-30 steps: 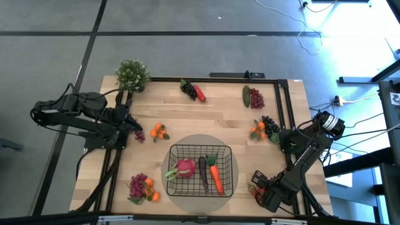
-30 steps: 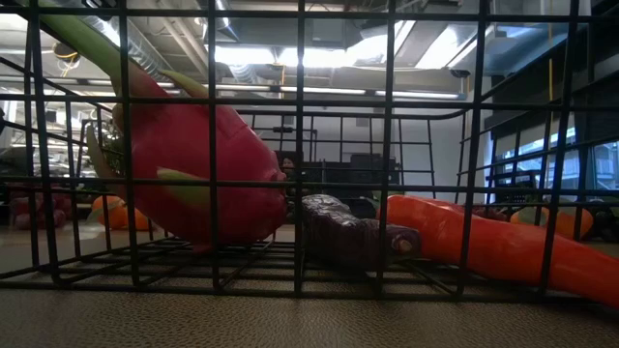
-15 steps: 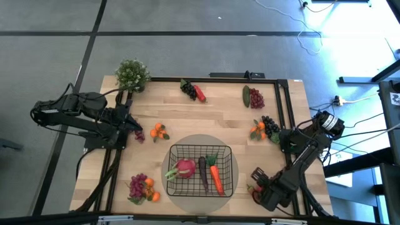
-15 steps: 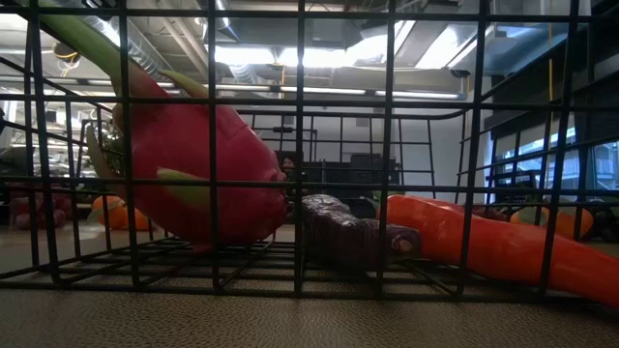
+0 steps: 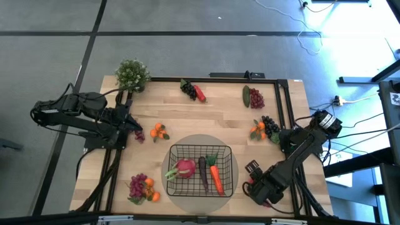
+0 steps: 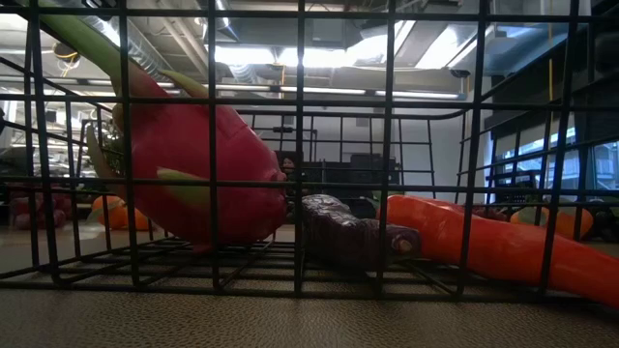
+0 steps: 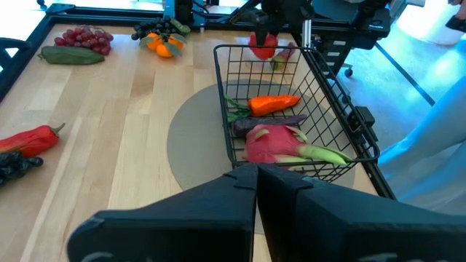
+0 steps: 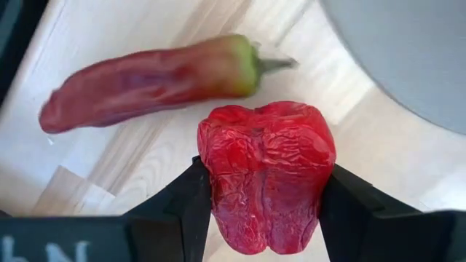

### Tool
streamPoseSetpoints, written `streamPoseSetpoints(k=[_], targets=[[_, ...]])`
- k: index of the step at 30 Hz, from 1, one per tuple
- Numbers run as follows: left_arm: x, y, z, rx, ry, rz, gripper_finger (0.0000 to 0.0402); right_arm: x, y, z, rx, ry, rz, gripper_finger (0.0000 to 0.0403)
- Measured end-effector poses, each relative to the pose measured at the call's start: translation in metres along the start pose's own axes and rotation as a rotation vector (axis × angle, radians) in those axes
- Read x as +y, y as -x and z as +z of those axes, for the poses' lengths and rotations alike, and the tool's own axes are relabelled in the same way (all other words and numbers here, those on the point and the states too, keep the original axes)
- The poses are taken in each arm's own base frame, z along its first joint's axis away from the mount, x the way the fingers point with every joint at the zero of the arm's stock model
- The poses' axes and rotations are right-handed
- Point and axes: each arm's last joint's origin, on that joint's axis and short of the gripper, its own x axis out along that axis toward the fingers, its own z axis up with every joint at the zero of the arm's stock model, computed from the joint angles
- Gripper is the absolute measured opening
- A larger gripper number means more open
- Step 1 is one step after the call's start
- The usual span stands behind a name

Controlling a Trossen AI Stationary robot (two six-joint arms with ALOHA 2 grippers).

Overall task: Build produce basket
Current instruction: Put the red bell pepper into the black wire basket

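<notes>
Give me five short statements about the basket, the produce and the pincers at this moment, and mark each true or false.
1. The right pincer is shut on a red bell pepper. True.
2. The basket holds nothing. False: a pink dragon fruit, a dark eggplant and a carrot lie in it.
3. A long red pepper lies on the wood beside the gripped one. True.
4. The left pincer is open around an orange. False: its fingers are shut with nothing between them, over the table's left side.
5. The cucumber is in the basket. False: it lies at the table's far edge beside red grapes.
</notes>
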Motion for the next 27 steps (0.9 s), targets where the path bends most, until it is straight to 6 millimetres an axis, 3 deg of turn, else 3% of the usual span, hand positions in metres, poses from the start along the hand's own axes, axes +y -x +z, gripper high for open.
streamPoseSetpoints(k=[13,21,27], targets=[[0.000,0.000,0.000,-0.001,-0.008,0.001,0.0000,-0.022,0.069,0.031,-0.155,-0.266,-0.018,0.0180],[0.001,0.000,0.000,-0.002,0.007,0.020,0.0000,-0.039,0.119,0.040,-0.306,-0.382,-0.172,0.0180],[0.001,0.000,0.000,-0.003,0.031,0.019,0.0000,-0.061,0.141,0.047,-0.427,-0.486,-0.264,0.0180]])
